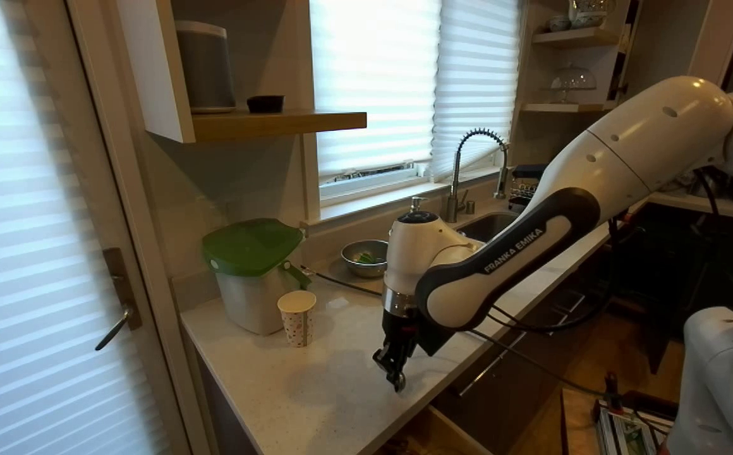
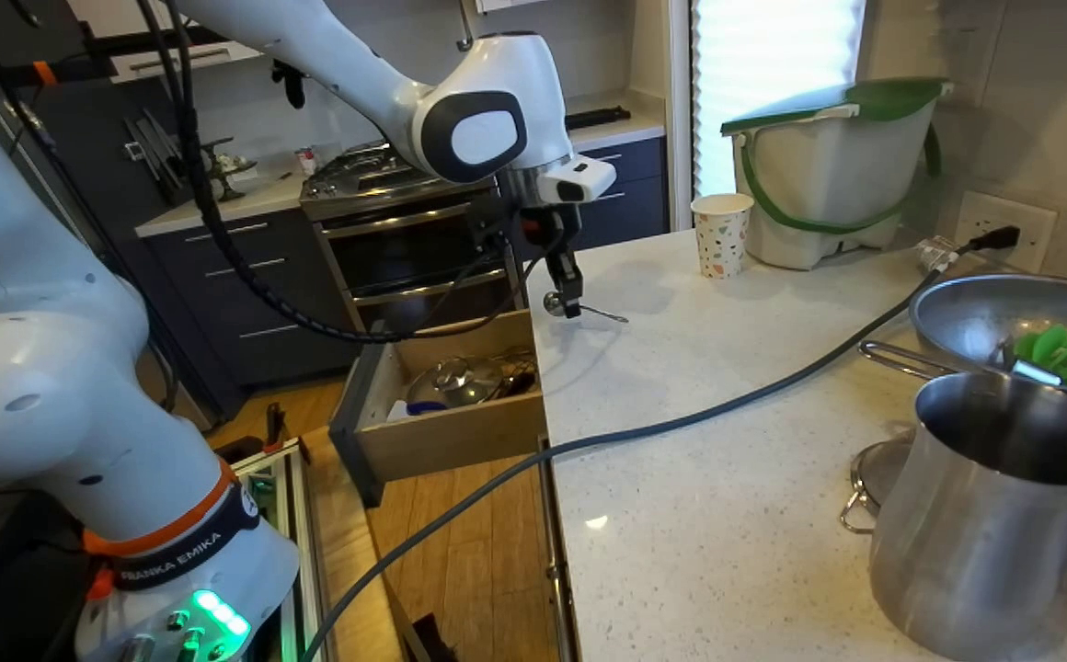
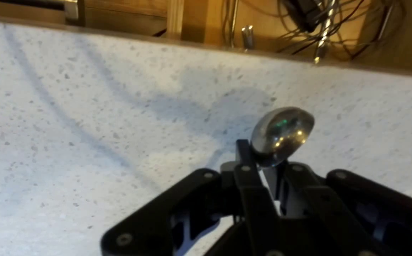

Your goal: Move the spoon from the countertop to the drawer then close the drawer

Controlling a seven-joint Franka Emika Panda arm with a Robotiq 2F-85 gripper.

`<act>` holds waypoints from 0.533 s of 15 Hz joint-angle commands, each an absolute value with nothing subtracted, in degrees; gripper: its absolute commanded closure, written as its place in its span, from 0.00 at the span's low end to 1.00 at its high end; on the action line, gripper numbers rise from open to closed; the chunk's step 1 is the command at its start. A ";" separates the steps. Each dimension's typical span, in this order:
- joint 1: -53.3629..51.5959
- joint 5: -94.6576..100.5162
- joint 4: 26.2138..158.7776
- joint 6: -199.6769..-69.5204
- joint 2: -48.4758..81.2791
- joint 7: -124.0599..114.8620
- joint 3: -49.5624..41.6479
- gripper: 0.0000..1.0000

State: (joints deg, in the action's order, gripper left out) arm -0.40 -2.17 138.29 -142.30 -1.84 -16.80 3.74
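The spoon (image 3: 282, 131) sits pinched in the gripper (image 2: 571, 303), its round bowl showing on one side and its thin handle on the other, over the countertop (image 2: 681, 515) near the edge. Beyond that edge and lower, the drawer (image 2: 451, 448) stands pulled out with metal utensils (image 3: 325, 32) inside. Farther off on the countertop, a speckled cup (image 2: 722, 239) stands just beside a green-lidded bin (image 2: 819, 179).

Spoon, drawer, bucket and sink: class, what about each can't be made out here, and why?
Spoon: in the wrist view, its handle is mostly hidden by the tool.
Drawer: in the wrist view, its front is cut off by the top edge.
Bucket: in both exterior views, its lid hides any contents.
Sink: in an exterior view, partly hidden by the arm.
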 commanded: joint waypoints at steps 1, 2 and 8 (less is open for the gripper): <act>-4.14 -8.08 140.77 -135.54 -7.70 -9.45 5.56 0.97; -5.26 -9.49 141.07 -133.59 -8.71 -7.16 6.14 0.97; -10.91 -11.91 142.58 -124.42 -10.49 2.49 9.23 0.97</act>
